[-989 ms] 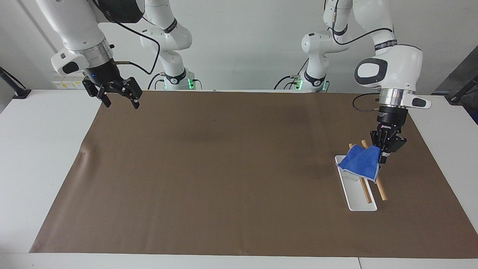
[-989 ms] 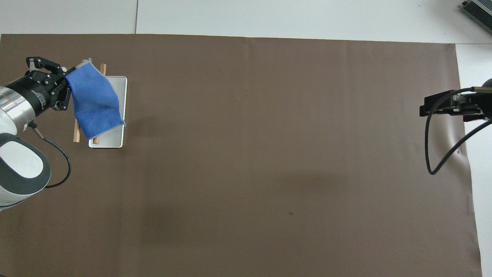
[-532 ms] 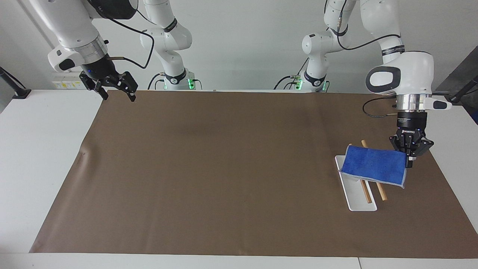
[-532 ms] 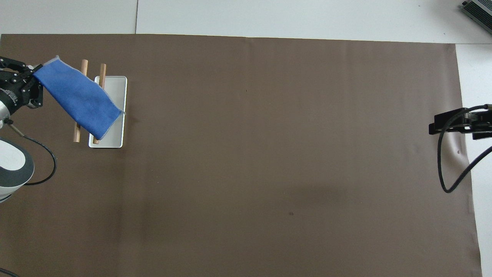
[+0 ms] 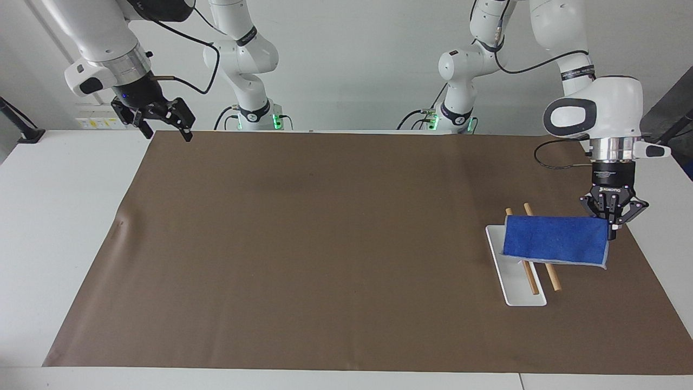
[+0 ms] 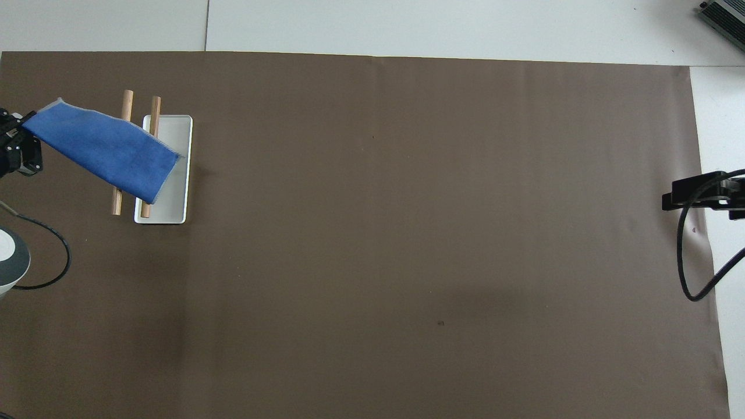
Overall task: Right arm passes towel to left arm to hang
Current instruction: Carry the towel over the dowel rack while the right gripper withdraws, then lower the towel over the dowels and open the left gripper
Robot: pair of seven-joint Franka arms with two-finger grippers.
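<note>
A: Where is the towel (image 5: 555, 240) right now?

B: It hangs draped over the two wooden rods (image 5: 541, 265) of the rack, stretched out as a flat blue band. One end lies over the white tray (image 5: 522, 295) that carries the rods. The other end reaches past the rods toward my left arm's end of the desk (image 5: 48, 216), up to my left tool (image 5: 613, 225).

A: So your left tool has it?

B: Yes. My left tool points down at a slant, its fingertips pressed together on the upper corner of the towel, at the end away from the tray. In the overhead view that same corner meets my left tool (image 6: 17, 145) at the picture's edge, and the towel (image 6: 105, 149) runs from there across both rods (image 6: 122, 145) to the tray (image 6: 174, 174).

A: And your right tool?

B: My right tool (image 5: 162, 120) waits in the air over the edge of the brown mat (image 5: 325, 244) at the right arm's end of the desk, well apart from the towel. Its fingers are spread and carry nothing.

A: What lies between the two?

B: Only the brown mat.
</note>
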